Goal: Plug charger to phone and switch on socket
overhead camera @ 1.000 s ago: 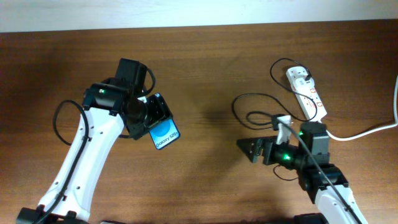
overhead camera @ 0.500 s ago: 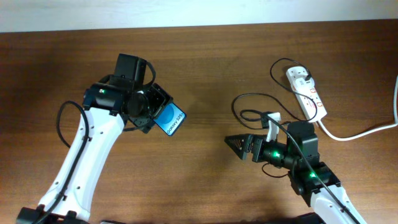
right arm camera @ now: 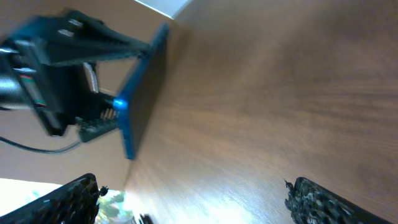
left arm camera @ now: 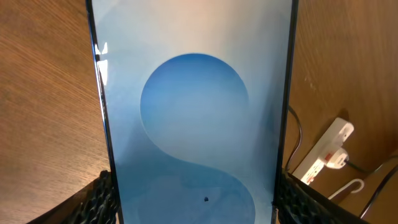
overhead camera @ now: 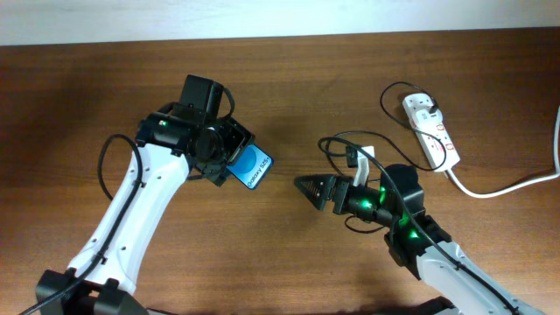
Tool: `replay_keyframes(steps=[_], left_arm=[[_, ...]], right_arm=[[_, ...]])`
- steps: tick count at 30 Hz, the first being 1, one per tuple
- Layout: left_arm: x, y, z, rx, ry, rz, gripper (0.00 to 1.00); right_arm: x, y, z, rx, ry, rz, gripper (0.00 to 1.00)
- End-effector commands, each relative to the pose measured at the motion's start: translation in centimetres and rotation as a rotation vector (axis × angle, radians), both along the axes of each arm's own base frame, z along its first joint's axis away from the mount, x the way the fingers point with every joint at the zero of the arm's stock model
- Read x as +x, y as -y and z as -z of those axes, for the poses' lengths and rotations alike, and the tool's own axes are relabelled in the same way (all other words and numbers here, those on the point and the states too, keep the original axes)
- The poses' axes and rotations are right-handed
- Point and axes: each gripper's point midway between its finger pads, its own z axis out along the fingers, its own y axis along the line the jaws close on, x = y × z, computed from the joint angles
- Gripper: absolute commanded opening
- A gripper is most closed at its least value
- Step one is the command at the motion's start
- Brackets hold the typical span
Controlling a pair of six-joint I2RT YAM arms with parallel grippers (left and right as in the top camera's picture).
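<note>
Right gripper [overhead camera: 304, 185]: in its own wrist view the fingers [right arm camera: 69, 198] stand wide apart with nothing between them, so it looks open and empty. Over the last second it has slid left across the table [overhead camera: 289, 87], nose aimed at the phone.

Left gripper [overhead camera: 233, 161]: clamped on the phone, one finger [left arm camera: 99, 200] on each long edge near its lower end. It has carried the phone right, toward the middle of the table.

Phone [overhead camera: 254, 168]: held off the wood at a tilt, blue screen [left arm camera: 196, 112] up, its free end turned toward the right gripper. The two are now near each other but not touching, and the gap has shrunk in both earlier steps.

Charger cable [overhead camera: 325, 145]: loops just beside the right wrist and has stayed where it lay on the table. I cannot pick out its small tip. Nothing is plugged into the phone.

Power strip [overhead camera: 430, 129]: unmoved at the back right, its white cord [overhead camera: 512, 184] trailing off the right edge. The black cable runs to its far end. I cannot tell how the switch is set.

Meaning for the task: the arms are converging to hand the phone to the right gripper, and the right fingers show no connector. My read is that the right gripper must take the phone first, with the switch after that.
</note>
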Motion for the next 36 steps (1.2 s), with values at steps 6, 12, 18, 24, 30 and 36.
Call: replay_keyframes(steps=[6,12,18,24,30,36], left_arm=[[1.0,1.2,-1.4,-0.052,0.03,-0.055,0.41],[0.8,2.8,-1.7,-0.078,0.035,-0.044,0.43],[0.2,5.0,-2.0,-0.1,0.047,0.007,0.44],[0.0,6.6,-2.4,-0.118,0.075,0.047,0.44],[0.1,6.7,-2.5,-0.123,0.077,0.048,0.44],[-0.1,6.9,-2.5,-0.125,0.076,0.057,0.43]], right_arm=[[-0.8,-4.0,-2.8,0.03,0.14,-0.022,1.0],[0.8,-3.7,-2.8,-0.024,0.188,0.164,0.91],[1.5,-4.2,-3.6,0.012,0.234,0.178,0.85],[1.9,-5.1,-2.7,0.024,0.236,0.145,0.66],[1.7,-5.5,-3.7,0.056,0.266,0.125,0.38],[1.7,-5.4,-3.5,0.048,0.26,0.129,0.32]])
